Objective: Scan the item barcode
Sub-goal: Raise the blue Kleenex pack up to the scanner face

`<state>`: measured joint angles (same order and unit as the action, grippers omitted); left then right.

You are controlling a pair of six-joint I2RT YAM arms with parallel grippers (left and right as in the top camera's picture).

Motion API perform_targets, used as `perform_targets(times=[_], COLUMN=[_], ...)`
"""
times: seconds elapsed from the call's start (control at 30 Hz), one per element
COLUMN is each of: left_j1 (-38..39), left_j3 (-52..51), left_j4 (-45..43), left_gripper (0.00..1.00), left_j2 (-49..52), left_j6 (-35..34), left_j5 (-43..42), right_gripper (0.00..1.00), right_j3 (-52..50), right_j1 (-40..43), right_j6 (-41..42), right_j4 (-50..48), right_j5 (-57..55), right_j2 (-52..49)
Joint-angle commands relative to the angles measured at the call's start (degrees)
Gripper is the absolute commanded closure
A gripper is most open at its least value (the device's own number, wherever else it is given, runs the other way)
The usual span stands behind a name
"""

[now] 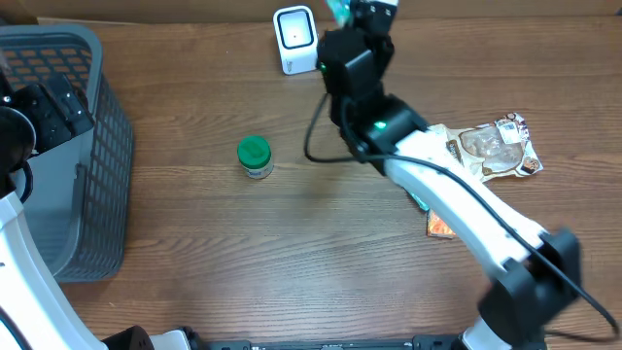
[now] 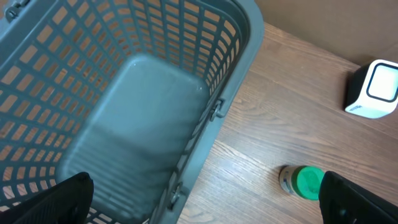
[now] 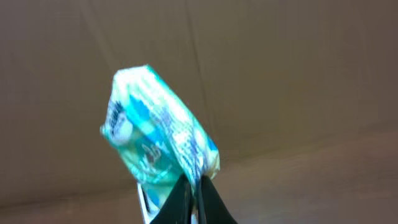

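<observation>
Pinching the packet (image 3: 158,134) by one thin edge in the tightly closed right gripper (image 3: 193,182), up at 12 o'clock near the scanner (image 1: 294,39); idling with the left gripper (image 2: 205,194) spread wide over the basket (image 2: 231,81) at 9 o'clock. Could slip or twist from so slight a hold, turning its barcode off the scanner's face.

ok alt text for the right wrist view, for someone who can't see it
The right gripper, shut, pinches the lower edge of a teal-and-white packet and holds it up against a plain brown background. A sliver of a white object shows just below the packet, left of the gripper.
</observation>
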<state>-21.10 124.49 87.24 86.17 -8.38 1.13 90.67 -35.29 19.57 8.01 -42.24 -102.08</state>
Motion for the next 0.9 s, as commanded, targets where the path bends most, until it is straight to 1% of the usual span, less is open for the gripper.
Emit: perform_targets(times=[0.0, 0.1, 0.23, 0.4, 0.6, 0.87], left_j1=[-0.24, -0.26, -0.24, -0.24, -0.24, -0.24], left_j3=[0.39, 0.39, 0.39, 0.39, 0.39, 0.39], left_j4=[-0.22, -0.20, -0.20, -0.22, -0.20, -0.20], left_gripper=[0.01, 0.00, 0.00, 0.00, 0.00, 0.00], left_j2=[0.09, 0.07, 0.09, 0.09, 0.09, 0.09], left_j6=[0.90, 0.90, 0.90, 0.90, 0.90, 0.90], left_j5=[0.37, 0.37, 0.37, 0.37, 0.37, 0.37], right_gripper=[0.96, 0.96, 0.96, 0.96, 0.96, 0.96], right_j3=[0.42, 0.42, 0.42, 0.42, 0.42, 0.42], right_j1=[0.37, 0.37, 0.35, 0.35, 0.35, 0.37], right_j6=[-12.15, -20.92, -33.73, -42.82, -43.41, -43.50], right_j4=[-11.04, -21.75, -33.57, -43.56, -44.19, -43.10], right_j5=[-6.56, -5.46, 0.61, 3.85, 4.83, 10.05], right_j2=[-8.79, -14.95, -22.71, -30.01, -31.87, -32.00])
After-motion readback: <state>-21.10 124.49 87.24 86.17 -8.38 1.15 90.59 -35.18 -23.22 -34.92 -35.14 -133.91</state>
